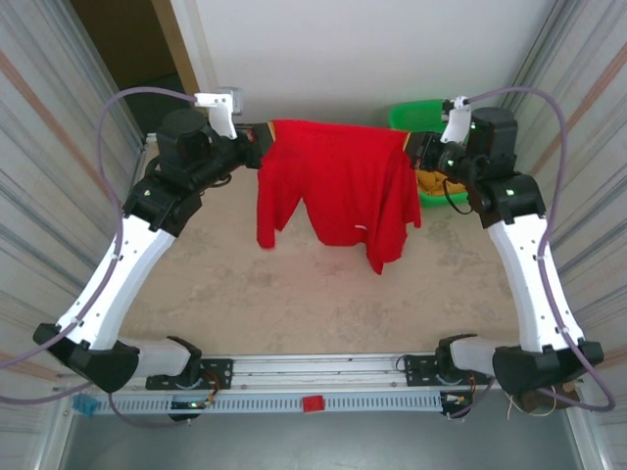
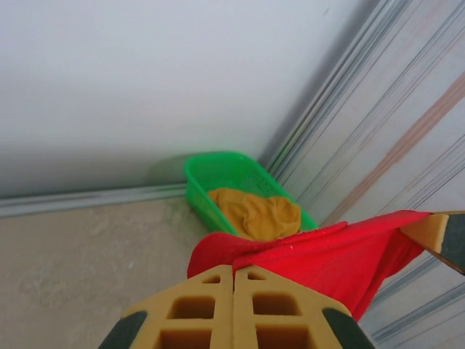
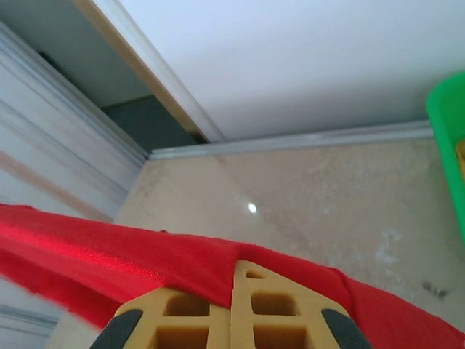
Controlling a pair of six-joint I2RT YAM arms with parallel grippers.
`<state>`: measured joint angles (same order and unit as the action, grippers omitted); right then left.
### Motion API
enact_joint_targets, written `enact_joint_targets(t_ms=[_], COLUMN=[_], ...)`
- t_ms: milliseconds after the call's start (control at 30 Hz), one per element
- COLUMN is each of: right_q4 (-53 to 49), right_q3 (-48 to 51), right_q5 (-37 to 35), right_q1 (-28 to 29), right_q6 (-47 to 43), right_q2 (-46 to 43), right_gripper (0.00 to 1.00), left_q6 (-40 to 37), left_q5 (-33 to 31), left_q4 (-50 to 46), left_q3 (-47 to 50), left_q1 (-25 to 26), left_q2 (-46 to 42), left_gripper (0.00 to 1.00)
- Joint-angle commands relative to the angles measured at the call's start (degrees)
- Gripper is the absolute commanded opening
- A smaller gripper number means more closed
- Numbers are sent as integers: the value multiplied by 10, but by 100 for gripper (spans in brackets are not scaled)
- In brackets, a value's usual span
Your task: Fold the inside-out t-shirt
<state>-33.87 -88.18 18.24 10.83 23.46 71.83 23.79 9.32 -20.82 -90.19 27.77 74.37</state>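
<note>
The inside-out t-shirt (image 1: 338,181) is bright red and hangs stretched between my two grippers above the far half of the table, its lower edge and sleeves drooping. My left gripper (image 1: 263,137) is shut on its top left edge. In the left wrist view the tan fingers (image 2: 203,305) of that gripper (image 2: 233,267) pinch the red fabric (image 2: 327,254). My right gripper (image 1: 409,142) is shut on the top right edge. From the right wrist camera, the t-shirt (image 3: 109,254) drapes over the closed jaws of that gripper (image 3: 234,263).
A green basket (image 1: 416,113) stands at the back right, holding an orange-yellow cloth (image 1: 429,181); both also show in the left wrist view, basket (image 2: 200,178) and cloth (image 2: 254,211). Corrugated walls close in both sides. Bare beige tabletop (image 1: 294,294) lies below the shirt.
</note>
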Motion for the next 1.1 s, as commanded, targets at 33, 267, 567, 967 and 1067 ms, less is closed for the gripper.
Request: enact_joint_targets(t_ms=[33, 267, 567, 967, 1067], right_q4=[28, 51, 91, 29, 30], right_q3=[42, 128, 435, 304, 253], right_q5=[-63, -50, -96, -123, -103], right_q1=[-27, -2, 105, 58, 54], right_q6=[3, 16, 95, 35, 17], right_q2=[61, 67, -79, -16, 67], right_gripper=[0, 0, 15, 60, 61], left_q6=[14, 27, 61, 51, 73], left_q5=[-58, -79, -33, 97, 29], left_q4=[-4, -3, 26, -45, -78], left_q3=[49, 160, 351, 459, 463], left_q1=[-23, -37, -37, -31, -31], left_q2=[10, -4, -98, -171, -192], left_gripper=[0, 0, 0, 46, 55])
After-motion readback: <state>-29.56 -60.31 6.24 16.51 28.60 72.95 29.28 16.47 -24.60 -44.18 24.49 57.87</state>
